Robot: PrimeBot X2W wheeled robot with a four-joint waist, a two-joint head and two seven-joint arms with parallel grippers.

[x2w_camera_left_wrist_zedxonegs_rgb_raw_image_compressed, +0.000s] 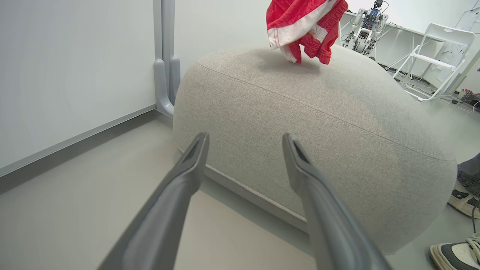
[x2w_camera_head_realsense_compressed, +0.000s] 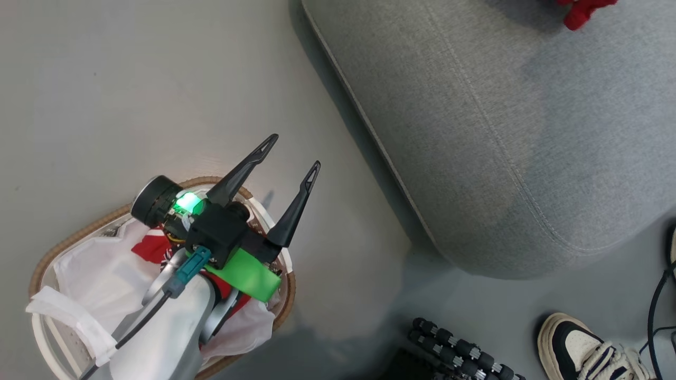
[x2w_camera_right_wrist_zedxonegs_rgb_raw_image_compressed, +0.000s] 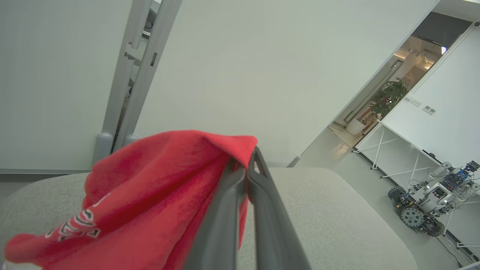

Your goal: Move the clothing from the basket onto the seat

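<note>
Left pincer (x2w_camera_head_realsense_compressed: 292, 153) spread wide, empty, held over basket (x2w_camera_head_realsense_compressed: 84, 228); more red clothing (x2w_camera_head_realsense_compressed: 150, 247) seen inside. Right pincer (x2w_camera_right_wrist_zedxonegs_rgb_raw_image_compressed: 248, 159) clamped on red jersey (x2w_camera_right_wrist_zedxonegs_rgb_raw_image_compressed: 157, 195), held above seat (x2w_camera_right_wrist_zedxonegs_rgb_raw_image_compressed: 337, 210).

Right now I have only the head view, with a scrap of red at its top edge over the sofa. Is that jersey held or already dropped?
Observer: Held. The right gripper is shut on a fold of the red jersey.
Operator: Is it down on the seat?
Observer: In the left wrist view its lowest folds hang at the top of the sofa; I cannot tell if they touch.
Operator: What is behind the sofa?
Observer: A white wall with a grey post, close beside one end.
</note>
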